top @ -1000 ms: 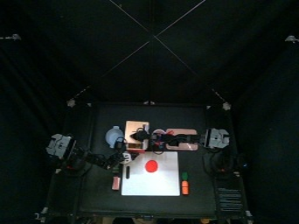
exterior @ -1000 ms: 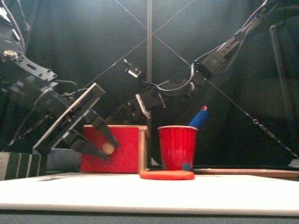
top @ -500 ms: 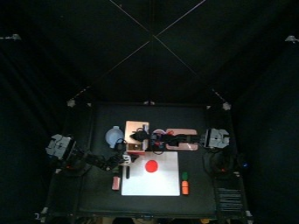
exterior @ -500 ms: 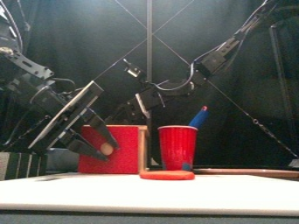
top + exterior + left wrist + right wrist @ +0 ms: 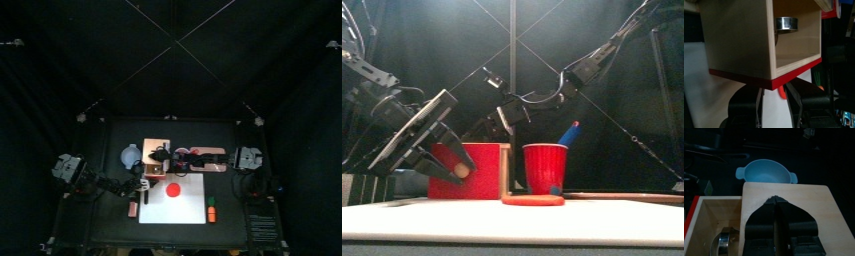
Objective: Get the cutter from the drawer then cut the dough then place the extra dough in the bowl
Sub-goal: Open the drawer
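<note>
Dough [image 5: 533, 199] nearest, a flat red disc on the white cutting board [image 5: 181, 210] by the table's front edge, uncut. Just behind it, upright, red cup [image 5: 545, 168] with a blue toy knife [image 5: 571, 132] poking out. Left of the cup, red drawer front [image 5: 480, 182] facing the front edge, drawn out of the pale wooden box [image 5: 801, 198] and pinched by the left gripper [image 5: 775, 92], jaws narrow and closed on it. Inside the open drawer, cutter [image 5: 786, 23], round and metal, close to one end wall, untouched. On the box's top, right gripper [image 5: 775, 200], jaws pressed together with nothing between, tips down on the wood, seemingly pinning the box. Level with the box, on its side toward the table's left edge, blue-grey bowl [image 5: 764, 172], empty.

Judged step: drawer open, cutter next. To do it well: release the drawer front without nudging it shut, lift clear, come straight down into the opening and take the cutter by rim or wire handle; handle's lie not readable here. Tight room there, wooden walls close around.

Free board in front and to the right of the dough, apart from a small orange-and-green toy [image 5: 210, 212] near the board's right edge. Less room behind the dough, close to the drawer.
</note>
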